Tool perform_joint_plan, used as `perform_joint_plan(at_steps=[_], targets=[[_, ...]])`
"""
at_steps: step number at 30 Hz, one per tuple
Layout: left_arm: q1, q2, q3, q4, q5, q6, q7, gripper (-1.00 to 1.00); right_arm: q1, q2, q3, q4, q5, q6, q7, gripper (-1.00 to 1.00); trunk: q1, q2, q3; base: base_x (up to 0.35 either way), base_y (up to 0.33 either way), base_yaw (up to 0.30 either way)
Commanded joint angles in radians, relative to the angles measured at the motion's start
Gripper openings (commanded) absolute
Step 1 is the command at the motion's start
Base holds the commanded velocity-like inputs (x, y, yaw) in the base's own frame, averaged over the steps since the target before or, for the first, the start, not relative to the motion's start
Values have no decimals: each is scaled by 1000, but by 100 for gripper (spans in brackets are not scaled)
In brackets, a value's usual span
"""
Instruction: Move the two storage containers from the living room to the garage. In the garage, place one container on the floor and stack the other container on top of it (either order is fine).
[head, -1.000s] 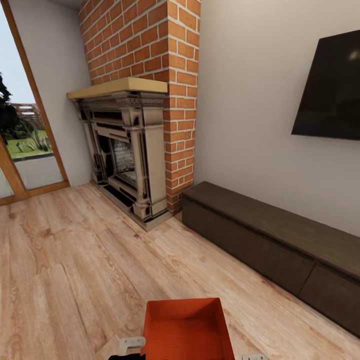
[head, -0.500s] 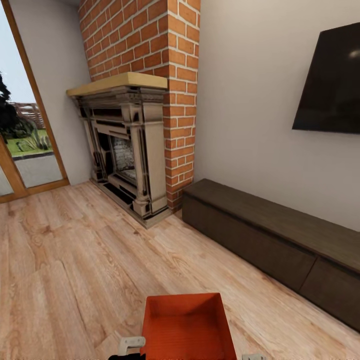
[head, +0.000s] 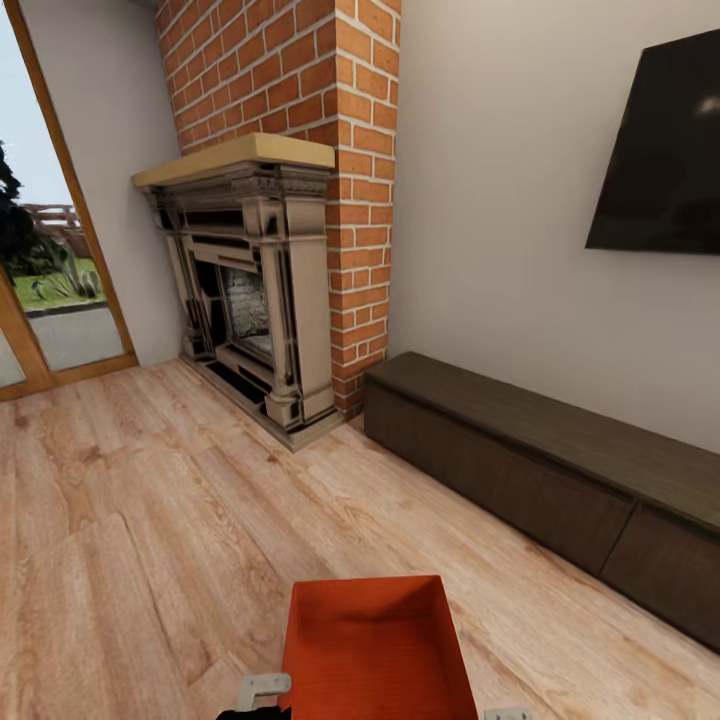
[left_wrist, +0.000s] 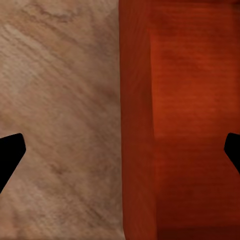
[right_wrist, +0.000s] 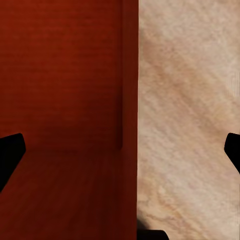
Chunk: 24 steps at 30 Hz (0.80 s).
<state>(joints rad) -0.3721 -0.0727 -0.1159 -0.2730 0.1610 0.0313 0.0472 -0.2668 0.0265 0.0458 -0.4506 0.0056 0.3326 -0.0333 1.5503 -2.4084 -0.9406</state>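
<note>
One orange-red storage container (head: 375, 650) sits low in the head view, its open top facing up, over the living room's light wood plank floor (head: 150, 520). A pale part of my left gripper (head: 262, 688) shows by its near left corner, and a sliver of my right gripper (head: 508, 714) by its near right side. In the left wrist view the left gripper (left_wrist: 125, 150) is open, its dark fingertips (left_wrist: 11, 152) far apart astride the container's side wall (left_wrist: 137, 125). The right gripper (right_wrist: 125, 150) is open in the same way astride the opposite wall (right_wrist: 129, 100).
A brick fireplace (head: 270, 290) stands ahead to the left, beside a wood-framed glass door (head: 50, 250). A long low dark cabinet (head: 520, 450) runs along the right wall under a black screen (head: 665, 150). Open plank floor lies between me and them.
The whole head view has shifted: fireplace, cabinet and screen sit a little higher in the picture. The container's far rim also shows higher. The gripper parts keep their place in the picture.
</note>
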Motion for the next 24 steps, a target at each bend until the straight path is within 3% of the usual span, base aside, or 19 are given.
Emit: perform_joint_plan(at_steps=[1, 11, 21, 24], targets=[[0, 1, -8, -2, 10, 3, 5, 100, 0, 0, 5, -2, 1, 6, -3, 100, 4, -8, -4, 0, 0, 0], [-1, 1, -8, -2, 10, 3, 5, 100, 0, 0, 5, -2, 1, 6, -3, 100, 42, -78, -36, 0, 0, 0], [0, 1, -8, -2, 10, 3, 4, 100, 0, 0, 4, -2, 1, 8, -3, 100, 42, -78, -36, 0, 0, 0], [0, 1, -8, -2, 11, 3, 4, 100, 0, 0, 4, -2, 1, 8, -3, 100, 50, -92, -46, 0, 0, 0]])
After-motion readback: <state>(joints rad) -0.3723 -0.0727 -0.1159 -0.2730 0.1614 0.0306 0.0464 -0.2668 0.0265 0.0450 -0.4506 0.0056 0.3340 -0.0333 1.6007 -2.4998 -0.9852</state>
